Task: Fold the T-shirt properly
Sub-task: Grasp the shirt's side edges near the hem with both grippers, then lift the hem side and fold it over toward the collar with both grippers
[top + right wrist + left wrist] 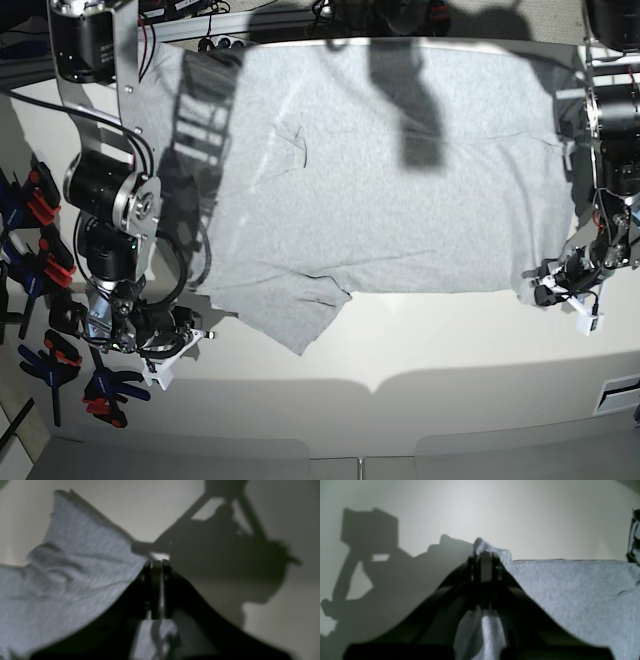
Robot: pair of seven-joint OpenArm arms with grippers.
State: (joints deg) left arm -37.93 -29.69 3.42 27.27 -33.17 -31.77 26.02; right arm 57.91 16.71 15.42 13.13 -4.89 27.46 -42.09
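Observation:
The T-shirt (400, 180) lies spread flat on the white table, plain grey side up, with no lettering showing. A sleeve flap points toward the front edge. My left gripper (548, 290) is at the shirt's front right corner. In the left wrist view it (485, 555) is shut on a pinch of grey cloth, and the shirt (570, 592) stretches off to the right. My right gripper (197, 332) is at the shirt's front left edge. In the right wrist view it (156, 562) is shut with no cloth in the jaws, and the shirt (75, 580) lies to the left.
Several red, blue and black spring clamps (40, 270) hang along the table's left edge. Bare white table (420, 350) runs in front of the shirt to the front edge. Cables and a rail (210, 20) sit behind the shirt. Arm shadows fall across the cloth.

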